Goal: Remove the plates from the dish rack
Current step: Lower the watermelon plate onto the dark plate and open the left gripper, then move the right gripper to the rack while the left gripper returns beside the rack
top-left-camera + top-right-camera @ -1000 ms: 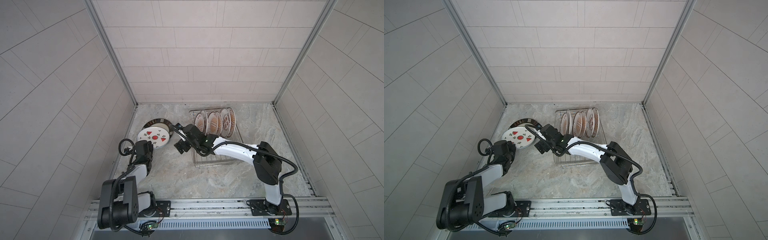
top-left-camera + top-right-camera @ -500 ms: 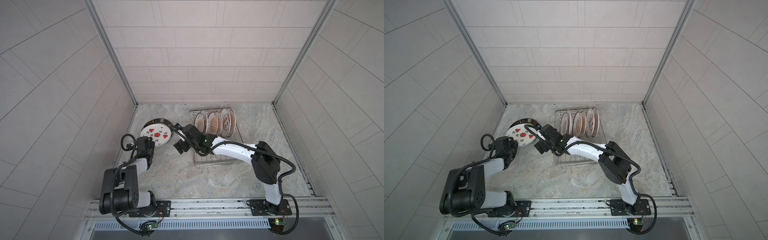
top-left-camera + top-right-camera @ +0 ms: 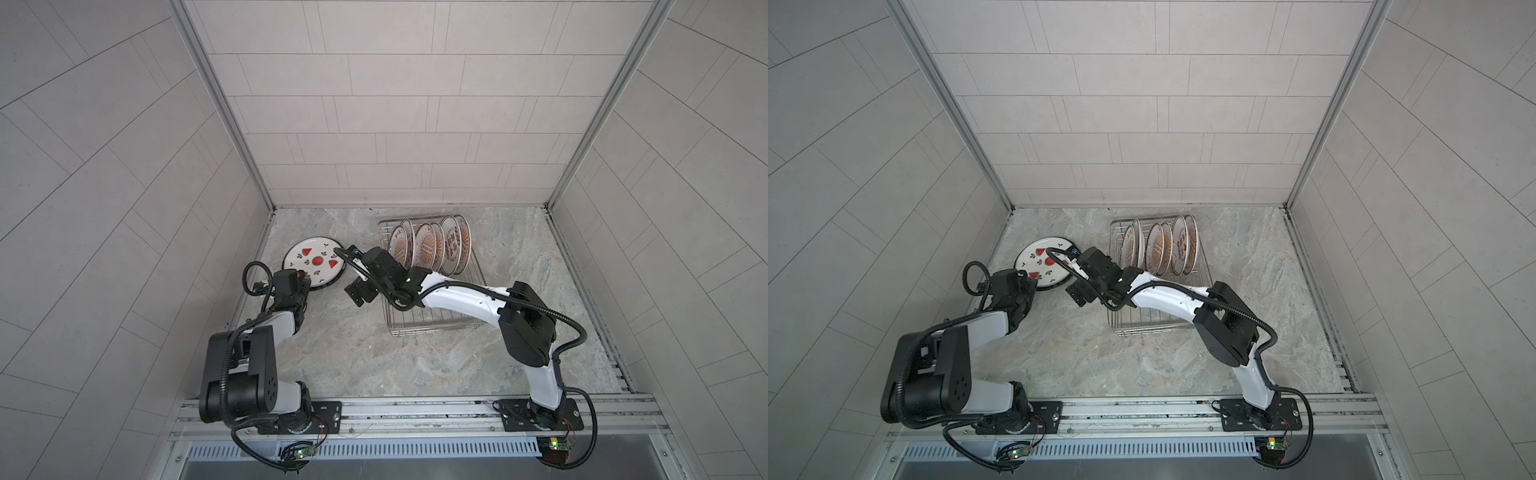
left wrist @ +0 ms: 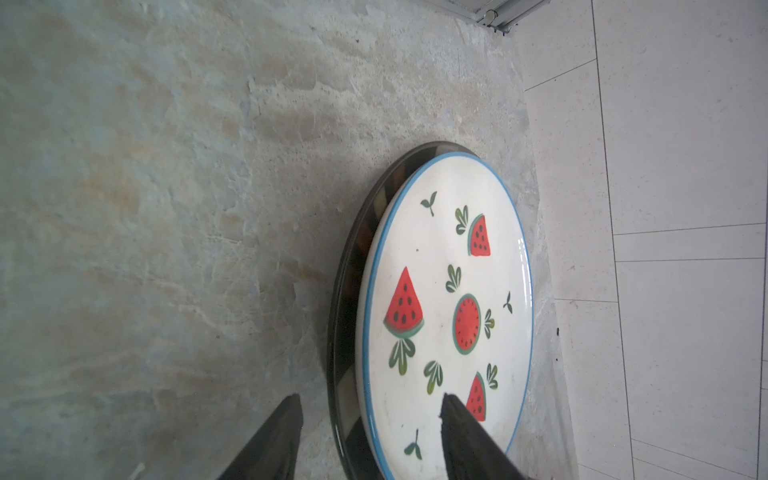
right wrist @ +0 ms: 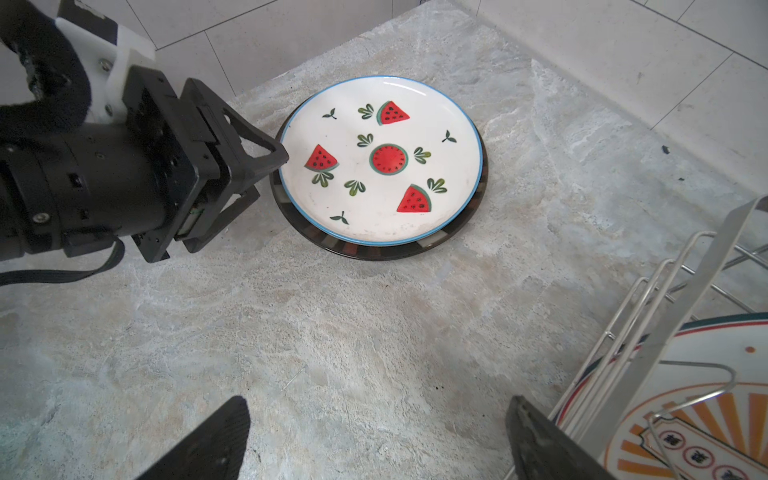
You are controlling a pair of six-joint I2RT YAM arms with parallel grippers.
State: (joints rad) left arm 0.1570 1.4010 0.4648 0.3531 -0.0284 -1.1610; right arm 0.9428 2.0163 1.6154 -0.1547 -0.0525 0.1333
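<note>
The watermelon plate lies flat on a dark-rimmed plate on the tabletop, left of the dish rack. The left claw sits at its rim with jaws apart (one finger over the plate, one outside the rim), gripping nothing. The right claw hangs wide open and empty beside the rack, where sunburst plates stand upright.

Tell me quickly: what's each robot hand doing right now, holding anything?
Left gripper: open, fingers astride the watermelon plate rim, not pinching it.
Right gripper: open, empty, beside the dish rack.
</note>
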